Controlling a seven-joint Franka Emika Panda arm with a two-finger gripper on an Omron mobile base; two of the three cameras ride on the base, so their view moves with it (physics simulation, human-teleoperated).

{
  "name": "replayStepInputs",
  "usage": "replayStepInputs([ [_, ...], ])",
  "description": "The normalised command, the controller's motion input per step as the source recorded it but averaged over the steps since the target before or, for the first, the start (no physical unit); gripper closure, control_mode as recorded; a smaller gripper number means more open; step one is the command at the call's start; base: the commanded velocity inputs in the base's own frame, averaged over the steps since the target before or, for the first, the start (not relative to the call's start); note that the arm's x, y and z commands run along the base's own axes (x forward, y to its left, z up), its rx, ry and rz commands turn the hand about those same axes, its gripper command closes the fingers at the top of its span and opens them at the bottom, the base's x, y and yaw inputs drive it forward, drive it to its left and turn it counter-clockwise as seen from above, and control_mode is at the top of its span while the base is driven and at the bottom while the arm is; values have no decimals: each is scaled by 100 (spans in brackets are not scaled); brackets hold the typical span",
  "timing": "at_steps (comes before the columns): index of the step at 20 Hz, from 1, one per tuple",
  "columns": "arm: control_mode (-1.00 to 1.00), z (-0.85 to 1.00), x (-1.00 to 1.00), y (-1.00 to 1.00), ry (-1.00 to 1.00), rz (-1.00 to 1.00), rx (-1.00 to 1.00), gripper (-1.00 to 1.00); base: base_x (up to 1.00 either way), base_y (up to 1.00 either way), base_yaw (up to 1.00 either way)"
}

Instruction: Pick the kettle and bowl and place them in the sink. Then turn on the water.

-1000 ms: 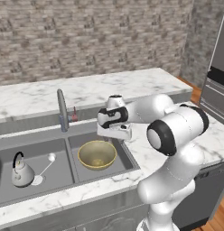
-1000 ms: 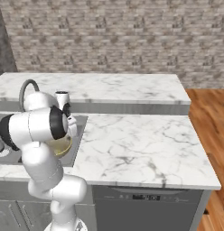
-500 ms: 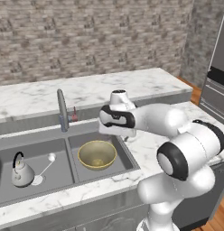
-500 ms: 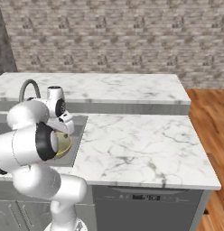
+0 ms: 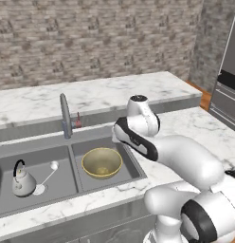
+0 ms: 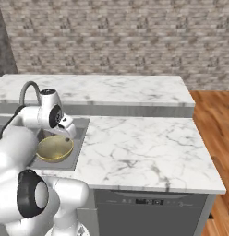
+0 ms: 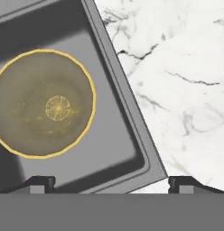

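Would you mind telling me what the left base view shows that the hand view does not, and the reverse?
Left base view alone: the kettle in the left basin, the faucet and the brick wall. Hand view alone: the open gripper fingertips. Both: the bowl in the sink right basin, beside the marble counter.

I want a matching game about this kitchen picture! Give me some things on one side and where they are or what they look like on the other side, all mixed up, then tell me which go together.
Things:
1. kettle
2. bowl
3. faucet
4. gripper

Descriptions:
A. olive-tan with a yellowish inside, sitting in the right basin of the sink
B. tall, grey and curved, standing behind the sink, with no water coming out
C. open and empty, above the right basin's edge
D. small and pale with a black handle, sitting in the left basin

Pairs: 1-D, 2-A, 3-B, 4-C
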Motion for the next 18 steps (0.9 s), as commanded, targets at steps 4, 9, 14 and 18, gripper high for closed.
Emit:
replayStepInputs([
  [4,-100,2,1,-57,-16,24,1,-100,0,0,0],
  [9,-100,9,2,-51,-15,28,2,-100,0,0,0],
  [14,-100,10,0,-9,-8,11,0,-100,0,0,0],
  [18,-100,8,1,0,-12,4,0,-100,0,0,0],
])
